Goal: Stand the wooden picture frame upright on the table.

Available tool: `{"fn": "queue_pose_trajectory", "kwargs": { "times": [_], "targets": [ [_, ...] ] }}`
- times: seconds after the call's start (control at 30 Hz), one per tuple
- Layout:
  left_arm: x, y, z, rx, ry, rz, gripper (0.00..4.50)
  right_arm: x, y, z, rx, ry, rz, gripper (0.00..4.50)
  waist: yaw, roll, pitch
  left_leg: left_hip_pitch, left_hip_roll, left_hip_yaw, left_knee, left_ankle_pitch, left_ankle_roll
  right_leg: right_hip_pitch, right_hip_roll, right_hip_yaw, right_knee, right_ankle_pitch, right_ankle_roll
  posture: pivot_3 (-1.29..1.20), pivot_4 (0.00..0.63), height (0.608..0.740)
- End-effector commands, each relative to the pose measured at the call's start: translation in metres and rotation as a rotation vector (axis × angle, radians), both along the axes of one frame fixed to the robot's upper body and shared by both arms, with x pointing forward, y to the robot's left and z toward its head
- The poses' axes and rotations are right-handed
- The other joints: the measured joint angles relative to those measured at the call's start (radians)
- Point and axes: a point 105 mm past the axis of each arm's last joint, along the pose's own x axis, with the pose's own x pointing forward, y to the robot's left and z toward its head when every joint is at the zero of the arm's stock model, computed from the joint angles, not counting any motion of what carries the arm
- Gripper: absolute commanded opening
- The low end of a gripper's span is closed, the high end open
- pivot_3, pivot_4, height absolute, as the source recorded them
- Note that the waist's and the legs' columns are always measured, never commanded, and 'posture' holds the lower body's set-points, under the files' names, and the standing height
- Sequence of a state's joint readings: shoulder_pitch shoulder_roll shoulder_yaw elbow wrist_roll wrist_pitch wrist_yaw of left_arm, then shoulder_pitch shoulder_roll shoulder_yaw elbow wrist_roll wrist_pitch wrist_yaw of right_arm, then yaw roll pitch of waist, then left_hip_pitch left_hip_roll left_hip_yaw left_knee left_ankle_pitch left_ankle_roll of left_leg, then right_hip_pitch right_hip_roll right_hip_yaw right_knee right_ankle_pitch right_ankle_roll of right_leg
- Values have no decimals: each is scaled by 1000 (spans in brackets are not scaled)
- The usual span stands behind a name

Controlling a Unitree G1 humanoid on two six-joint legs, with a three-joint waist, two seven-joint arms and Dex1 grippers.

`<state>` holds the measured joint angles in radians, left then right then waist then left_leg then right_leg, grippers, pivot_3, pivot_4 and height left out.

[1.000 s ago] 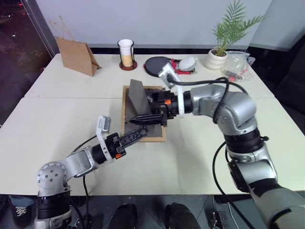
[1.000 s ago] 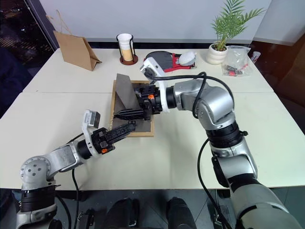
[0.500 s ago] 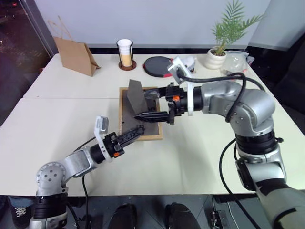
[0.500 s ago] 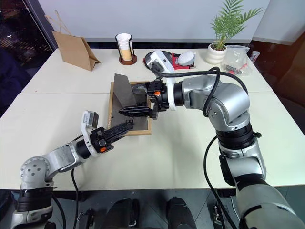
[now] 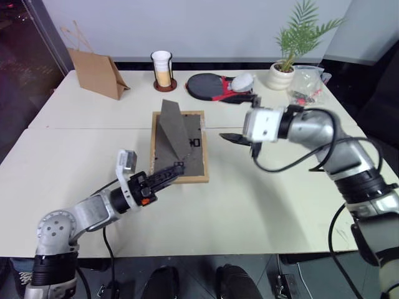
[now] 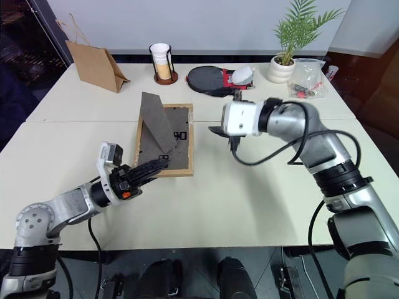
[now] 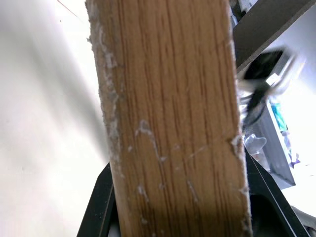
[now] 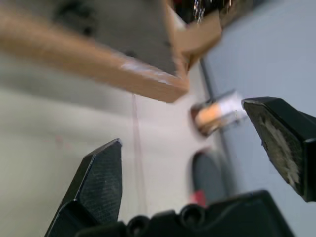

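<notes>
Pale cream table (image 5: 262,205) below; wooden picture frame (image 5: 179,148) face-down in the air, stand raised. Near bottom rail pinched between the left gripper (image 5: 169,172) fingers, clamped on the wood. Right gripper (image 8: 197,153) just beside the frame's right edge, jaws spread wide, holding and touching nothing.

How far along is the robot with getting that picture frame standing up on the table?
Done: the fold-out stand is swung out from the back panel. In hand: the left gripper is shut on the near edge of the wooden picture frame, which is held face down above the table. The right gripper hangs open beside it, holding nothing. Left: tipping the frame up onto its stand and letting go.
</notes>
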<state>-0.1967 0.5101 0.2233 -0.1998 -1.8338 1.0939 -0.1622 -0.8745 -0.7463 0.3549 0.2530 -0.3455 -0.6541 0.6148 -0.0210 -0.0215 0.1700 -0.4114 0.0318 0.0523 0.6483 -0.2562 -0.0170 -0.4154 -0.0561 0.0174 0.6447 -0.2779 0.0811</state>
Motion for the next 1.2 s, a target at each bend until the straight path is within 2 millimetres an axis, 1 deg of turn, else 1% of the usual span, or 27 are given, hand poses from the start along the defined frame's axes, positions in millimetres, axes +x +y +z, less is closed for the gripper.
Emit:
{"fn": "queue_pose_trajectory", "kwargs": {
  "times": [0.03,0.17,0.27,0.4,0.43,0.5,0.6,0.67,0.73,0.77,0.83,0.9,0.93,1.03,1.1,1.17,1.2],
  "targets": [
    [-7,-5,17,-41,-42,-31,1246,-7,17,-1,-9,-179,149,4467,0,0,0,0,0,0,1,0,0,0,0,0,1,0,0,0,150,740],
    [-9,-10,21,-41,-37,-39,1246,-4,31,-13,-3,-277,229,4467,3,-1,0,0,0,0,2,4,-7,0,0,1,2,0,0,0,150,740],
    [-10,-14,23,-40,-42,-38,1246,2,41,-11,13,-350,244,4467,4,-1,0,1,0,0,1,5,-8,1,0,1,2,0,-1,0,150,740],
    [-12,-17,24,-36,-48,-33,1246,8,47,-9,15,-403,254,4467,4,-1,0,1,0,-1,1,5,-9,1,0,1,2,0,0,0,150,740],
    [-12,-18,24,-35,-49,-31,1246,9,47,-10,15,-405,258,4238,4,-1,0,1,0,-1,1,5,-9,1,0,1,2,0,0,0,150,740],
    [-12,-18,25,-34,-51,-25,1246,11,47,-11,18,-398,262,3604,4,-1,0,1,0,-1,1,5,-9,1,0,0,2,0,0,0,150,740],
    [-12,-19,25,-32,-53,-16,1246,12,47,-11,26,-400,271,2010,3,-1,0,1,0,-1,1,5,-9,1,0,1,2,0,0,0,150,740],
    [-13,-20,26,-30,-54,-14,1246,12,47,-10,37,-401,274,1071,3,-1,0,1,0,-1,1,5,-9,1,0,1,2,0,0,0,150,740],
    [-13,-19,25,-15,-52,-11,1246,12,47,-9,42,-402,275,1071,3,-1,0,2,0,-1,1,5,-9,2,0,0,2,0,0,0,150,740],
    [-14,-18,24,-6,-52,-10,2302,12,47,-8,44,-402,276,1071,2,-1,0,2,0,-1,1,5,-9,2,0,0,2,0,0,0,150,740],
    [-16,-11,22,9,-55,-4,3191,12,47,-7,55,-392,275,1071,0,-1,0,2,0,-1,1,5,-8,2,0,0,3,0,0,0,150,740],
    [-19,-2,21,59,-71,5,4270,12,45,-6,68,-367,270,1071,-1,-1,0,2,0,-1,1,5,-8,2,0,1,3,0,0,0,150,740],
    [-21,4,22,92,-83,13,4430,12,45,-6,72,-356,270,1071,-2,-1,0,3,0,-1,1,5,-8,2,1,1,3,0,0,0,150,740],
    [-28,30,27,240,-161,40,4430,13,41,-7,108,-276,258,1071,-2,-1,0,3,1,-2,0,5,-8,2,1,0,3,0,0,0,150,740],
    [-32,47,30,342,-211,56,4430,16,38,-10,136,-190,240,1071,-3,-1,1,3,1,-2,0,4,-6,2,3,0,3,0,0,0,150,740],
    [-34,63,33,415,-252,71,4430,20,37,-20,164,-36,206,1071,-4,-1,1,3,1,-2,0,3,-5,3,4,0,3,0,0,0,150,740],
    [-34,68,31,472,-278,70,4430,22,36,-24,194,51,185,1071,-4,-1,1,4,1,-2,0,3,-4,3,4,0,3,0,-1,0,150,740]
  ]
}}
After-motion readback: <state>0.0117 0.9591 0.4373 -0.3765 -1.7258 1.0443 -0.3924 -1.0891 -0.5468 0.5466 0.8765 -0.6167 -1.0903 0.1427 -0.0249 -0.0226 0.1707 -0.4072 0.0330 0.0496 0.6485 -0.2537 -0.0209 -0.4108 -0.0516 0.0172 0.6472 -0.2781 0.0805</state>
